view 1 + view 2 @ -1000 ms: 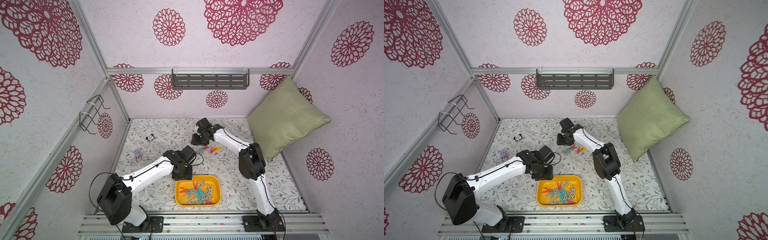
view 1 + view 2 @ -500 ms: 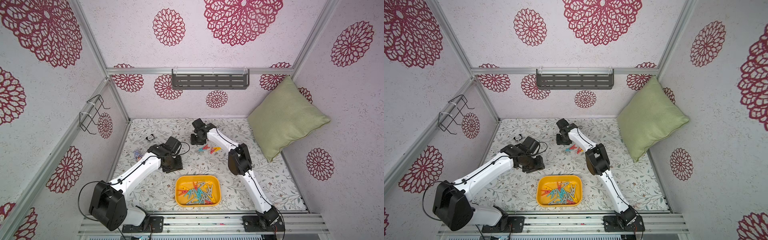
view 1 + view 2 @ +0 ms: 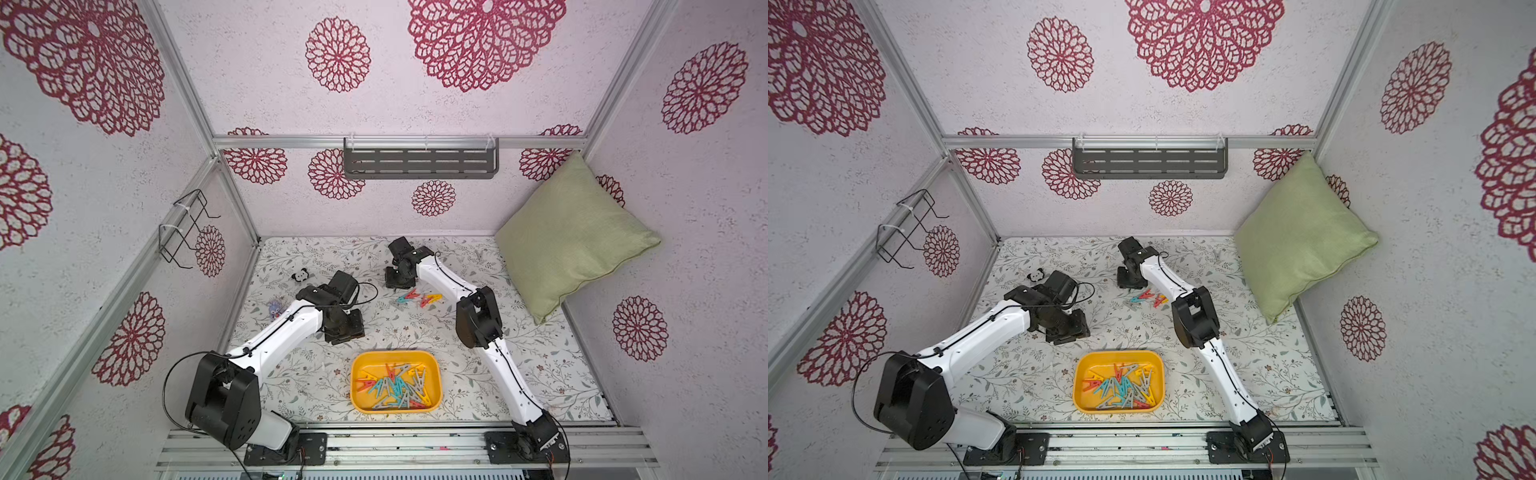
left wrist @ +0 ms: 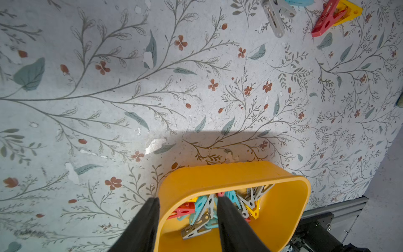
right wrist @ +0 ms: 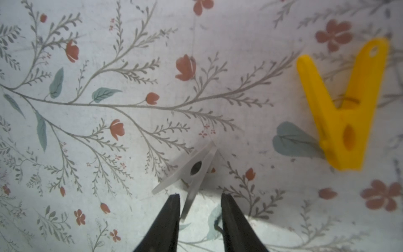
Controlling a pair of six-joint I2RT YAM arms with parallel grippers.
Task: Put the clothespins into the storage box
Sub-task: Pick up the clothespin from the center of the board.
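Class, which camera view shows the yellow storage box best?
The top views: the whole storage box, rim and clothespins, is visible. The left wrist view crops it behind the left gripper; the right wrist view misses it.

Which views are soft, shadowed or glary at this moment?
Right wrist view: soft overall, the yellow clothespin smeared, the grey clothespin hazy. Left wrist view: sharp mat, a straight-edged shadow beside the storage box. Both top views: crisp, evenly lit, no glare.
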